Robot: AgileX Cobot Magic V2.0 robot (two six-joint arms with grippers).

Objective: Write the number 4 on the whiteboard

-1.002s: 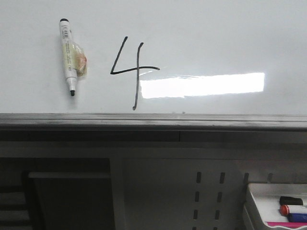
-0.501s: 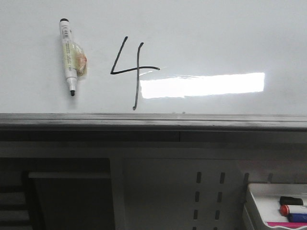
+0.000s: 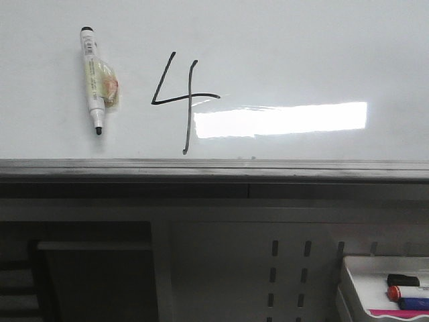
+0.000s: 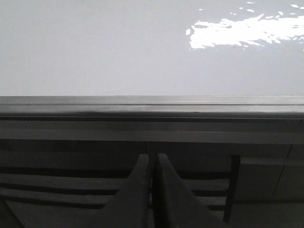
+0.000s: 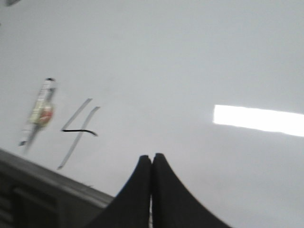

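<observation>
Whiteboard [image 3: 301, 54] with black number 4 [image 3: 182, 100], marker [image 3: 93, 77] label illegible

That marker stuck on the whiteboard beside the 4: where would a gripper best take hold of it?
Probably the upper barrel of the marker, between cap and taped middle. It sits nearly upright and flat against the whiteboard, so come straight at the board, fingers either side of the barrel.

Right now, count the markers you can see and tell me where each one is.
4: one marker lies on the whiteboard left of the 4; black, red-capped and blue ones lie in the tray. More may be hidden off-frame.
</observation>
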